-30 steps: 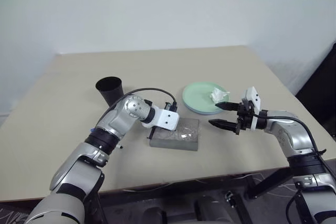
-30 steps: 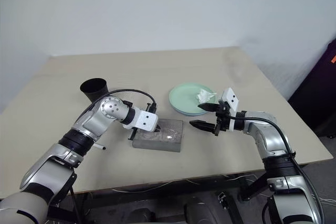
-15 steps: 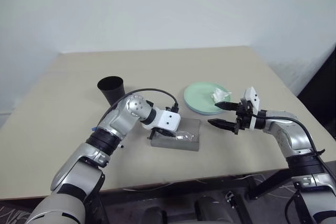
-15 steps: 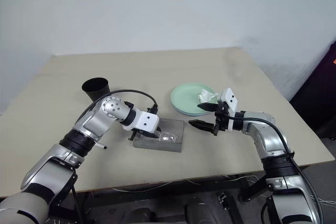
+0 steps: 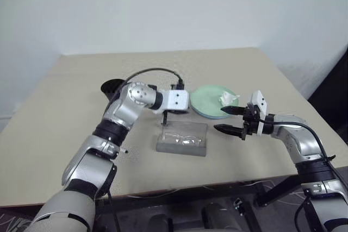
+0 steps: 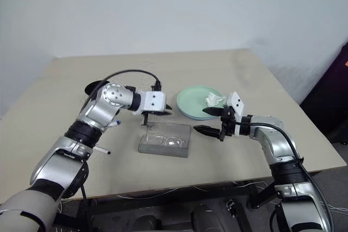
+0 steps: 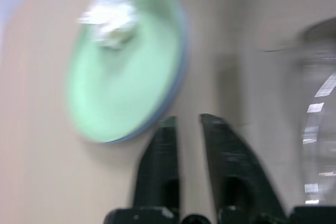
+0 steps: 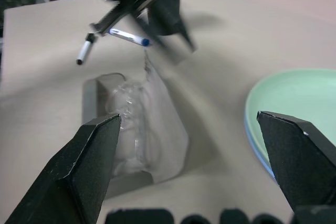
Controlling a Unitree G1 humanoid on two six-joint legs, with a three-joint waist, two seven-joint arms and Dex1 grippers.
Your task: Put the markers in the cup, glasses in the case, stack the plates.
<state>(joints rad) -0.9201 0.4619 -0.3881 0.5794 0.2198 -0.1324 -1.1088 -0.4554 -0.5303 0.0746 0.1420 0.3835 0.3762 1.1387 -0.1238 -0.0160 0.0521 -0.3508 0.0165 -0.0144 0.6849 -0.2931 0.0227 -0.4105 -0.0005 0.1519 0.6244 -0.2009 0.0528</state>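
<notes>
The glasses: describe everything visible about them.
The glasses have a thin clear frame and clear lenses, plastic by the look, and catch small highlights. They lie flat inside the open grey case, lenses side by side along its length, within its edges. The left gripper hangs slightly open just above the case's far edge, apart from them; nothing else touches them.

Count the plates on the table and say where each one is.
2. The mint green plate lies beyond the case, a white paper wad on it; the light blue plate sits directly under it, only its edge showing.
</notes>
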